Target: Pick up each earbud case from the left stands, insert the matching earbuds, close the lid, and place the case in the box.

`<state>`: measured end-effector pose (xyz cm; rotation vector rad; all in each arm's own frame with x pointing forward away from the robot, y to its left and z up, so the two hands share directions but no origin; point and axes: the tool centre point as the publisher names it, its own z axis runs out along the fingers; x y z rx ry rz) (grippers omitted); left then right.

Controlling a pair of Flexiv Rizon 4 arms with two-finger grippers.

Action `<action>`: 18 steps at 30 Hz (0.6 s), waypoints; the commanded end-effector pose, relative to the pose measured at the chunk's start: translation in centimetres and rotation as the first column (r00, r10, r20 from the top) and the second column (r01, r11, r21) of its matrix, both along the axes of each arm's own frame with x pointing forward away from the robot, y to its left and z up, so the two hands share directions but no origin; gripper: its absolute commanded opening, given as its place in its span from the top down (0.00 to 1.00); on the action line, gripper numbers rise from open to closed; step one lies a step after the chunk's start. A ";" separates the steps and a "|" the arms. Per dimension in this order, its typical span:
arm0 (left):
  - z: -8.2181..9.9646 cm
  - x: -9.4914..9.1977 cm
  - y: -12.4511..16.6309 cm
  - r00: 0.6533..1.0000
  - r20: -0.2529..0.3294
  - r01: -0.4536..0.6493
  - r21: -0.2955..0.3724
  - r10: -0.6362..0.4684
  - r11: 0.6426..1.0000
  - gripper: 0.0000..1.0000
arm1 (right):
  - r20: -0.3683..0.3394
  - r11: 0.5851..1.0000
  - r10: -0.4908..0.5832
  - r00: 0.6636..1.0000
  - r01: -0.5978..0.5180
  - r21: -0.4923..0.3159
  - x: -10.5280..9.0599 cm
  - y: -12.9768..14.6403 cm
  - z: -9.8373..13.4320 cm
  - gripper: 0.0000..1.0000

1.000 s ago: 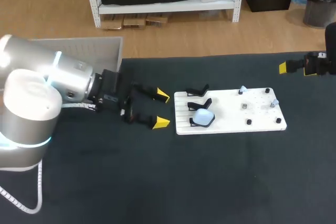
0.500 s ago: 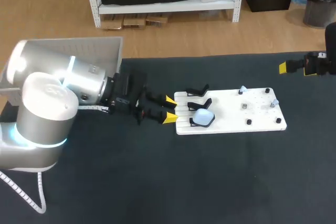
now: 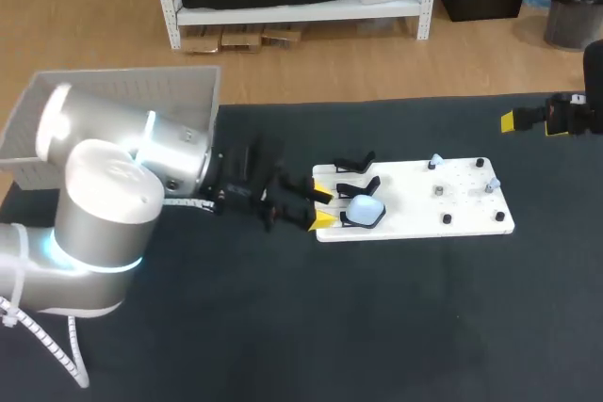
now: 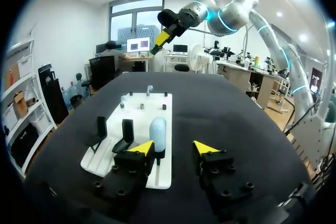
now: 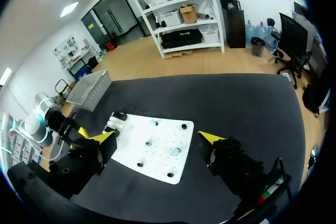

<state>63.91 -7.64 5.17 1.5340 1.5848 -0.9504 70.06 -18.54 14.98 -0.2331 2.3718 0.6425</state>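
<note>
Closest in, the left arm point(image 3: 104, 200) came in low over the dark table point(image 3: 377, 327) from the left. The left fingers point(image 4: 140, 148) were partly open and held nothing. Their yellow tips were right at the near edge of the white board point(image 3: 471, 206), one tip over the board's edge and the other just off it above the table.

And there was the earbud case point(image 4: 157, 131), pale blue, lid shut, standing upright in the last of the three black stands. It sat just ahead of the finger over the board and beside its tip, close, though contact couldn't be made out. It was not squarely between the two fingers. The other two stands point(image 4: 100, 129) beside it stood empty.

Further along the board sat a scatter of small black pegs point(image 3: 447, 219), and among them the little pale-blue earbuds point(image 3: 435, 161), well apart from the case.

Off at the table's back left corner, behind the left arm, stood the grey box point(image 3: 193, 91).

Farthest out, the right fingers point(image 5: 209, 137) were spread wide and held nothing. They hung high above the table's far right side, well clear of the board, which lay ahead of and below them.
</note>
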 end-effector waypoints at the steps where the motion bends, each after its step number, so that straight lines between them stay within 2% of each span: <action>1: -1.1 0.5 -1.0 1.000 0.006 -0.004 -0.004 0.004 1.000 0.55 | 0.000 1.000 0.001 1.000 -0.001 0.000 0.0 0.0 0.0 0.00; 8: -2.1 1.8 -1.7 0.999 0.032 -0.009 0.008 0.008 1.000 0.55 | 0.000 1.000 0.001 1.000 -0.001 0.000 0.0 0.0 0.0 0.00; 14: -2.3 2.9 -2.3 0.999 0.037 -0.016 0.004 0.016 1.000 0.51 | 0.000 1.000 0.001 1.000 -0.001 0.000 0.0 0.0 0.0 0.00; 17: -2.3 3.3 -2.4 0.999 0.036 -0.010 0.003 0.009 1.000 0.51 | 0.000 1.000 0.001 1.000 -0.001 0.000 0.0 0.0 0.0 0.00; 18: -2.3 3.3 -2.5 1.000 0.016 0.000 -0.001 0.000 1.000 0.51 | 0.000 1.000 0.001 1.000 -0.001 0.000 0.0 0.0 0.0 0.00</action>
